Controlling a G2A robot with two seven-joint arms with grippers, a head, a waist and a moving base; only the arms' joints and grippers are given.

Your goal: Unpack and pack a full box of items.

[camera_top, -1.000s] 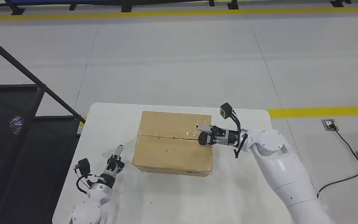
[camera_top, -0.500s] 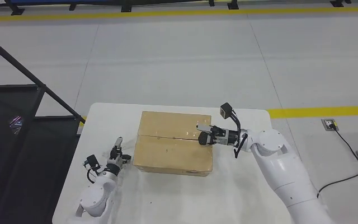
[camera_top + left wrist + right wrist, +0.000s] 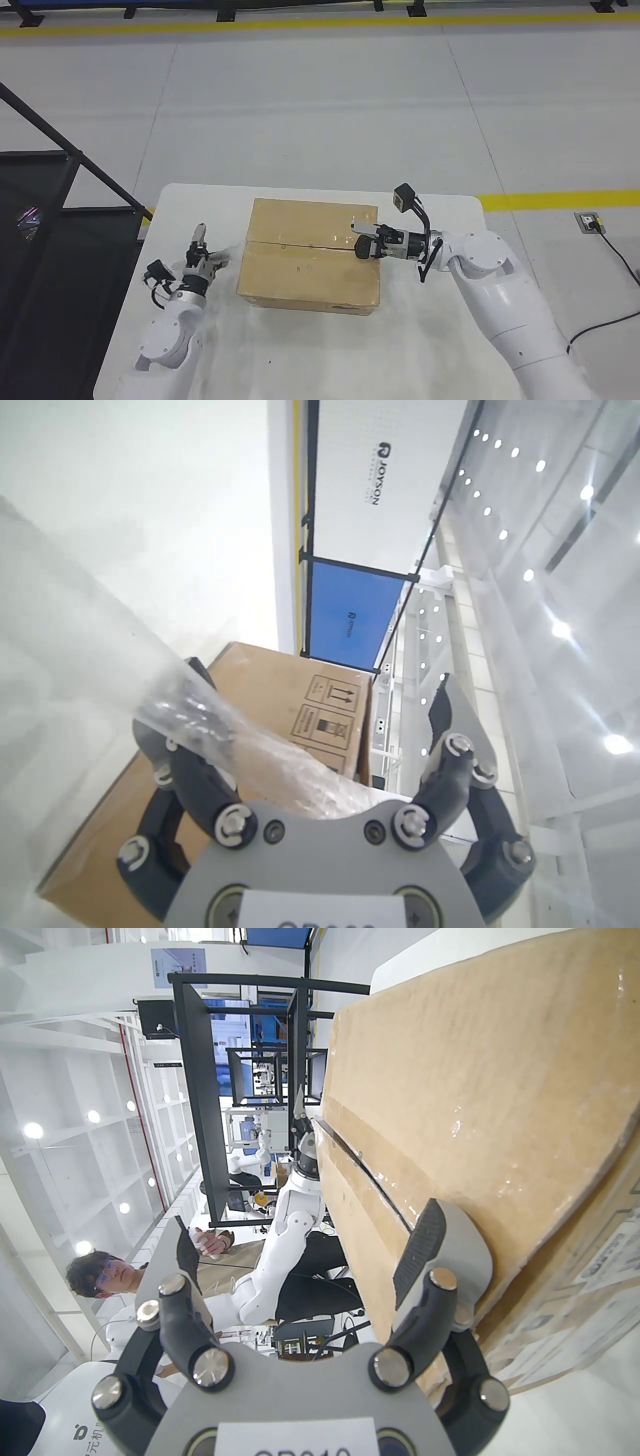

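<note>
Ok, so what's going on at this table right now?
A closed cardboard box sits on the white table. The right gripper, open, is at one end of the top seam, one finger against the cardboard. The left gripper, also open, is beside the box's opposite side, a strip of clear plastic draped over one finger. The flaps are not yet opened.

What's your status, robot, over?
Left gripper open beside box; right gripper open at its top seam. Box shut. Clear tape draped across left gripper.
</note>
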